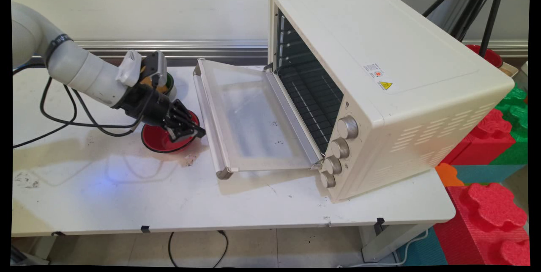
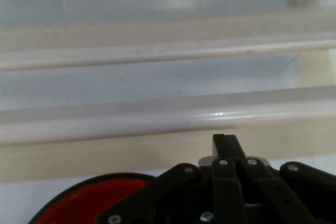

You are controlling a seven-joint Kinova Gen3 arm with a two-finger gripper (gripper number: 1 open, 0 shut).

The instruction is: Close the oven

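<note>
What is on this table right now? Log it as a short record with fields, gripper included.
gripper: shut, holding nothing, low over the red bowl's right rim
red bowl: on the table, left of the oven door, looks empty
oven: cream, on the table's right side
oven door: open, folded down flat towards the gripper
door handle: just ahead of the gripper
behind arm: green-rimmed container, mostly hidden
table: white, scuffed
</note>
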